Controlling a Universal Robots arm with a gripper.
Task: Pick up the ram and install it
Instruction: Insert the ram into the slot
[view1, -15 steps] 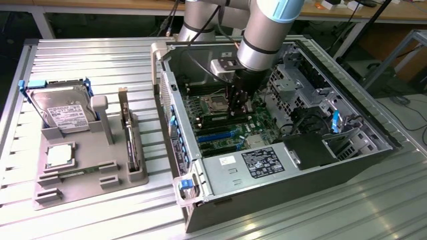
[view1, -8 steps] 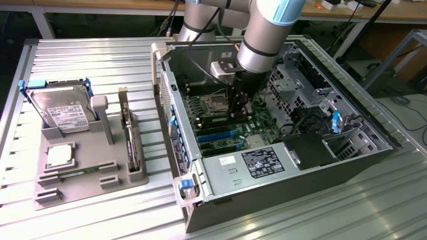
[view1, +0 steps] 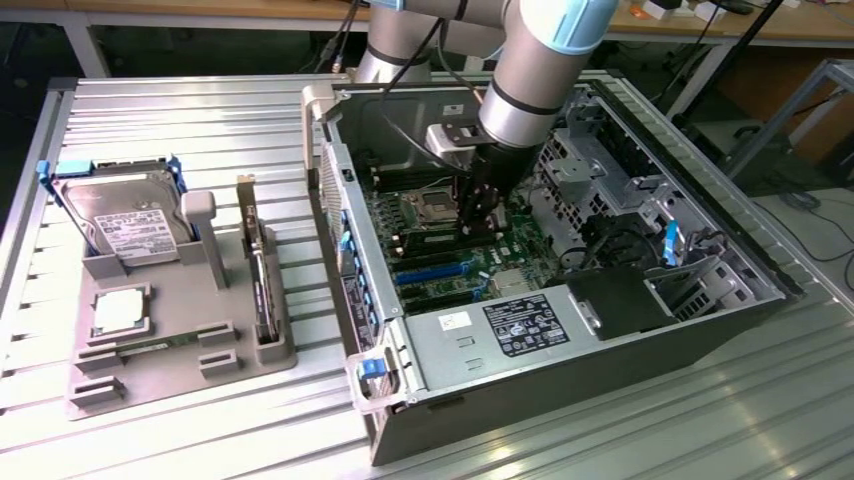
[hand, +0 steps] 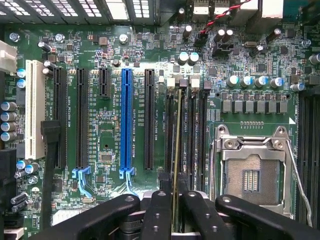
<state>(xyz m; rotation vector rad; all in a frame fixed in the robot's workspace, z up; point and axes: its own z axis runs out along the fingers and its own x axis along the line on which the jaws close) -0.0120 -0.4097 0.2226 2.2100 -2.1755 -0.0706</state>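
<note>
Already picked up, the ram (hand: 177, 140) is pinched edge-on in the gripper (hand: 176, 199), lined over the memory slots (hand: 190, 130) beside the processor socket (hand: 250, 175); seemingly not yet pressed home.

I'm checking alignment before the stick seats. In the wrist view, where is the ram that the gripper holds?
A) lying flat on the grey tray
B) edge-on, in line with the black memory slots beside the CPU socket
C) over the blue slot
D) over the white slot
B: the ram stands edge-on in the gripper, lined up along the black memory slots next to the CPU socket.
</note>
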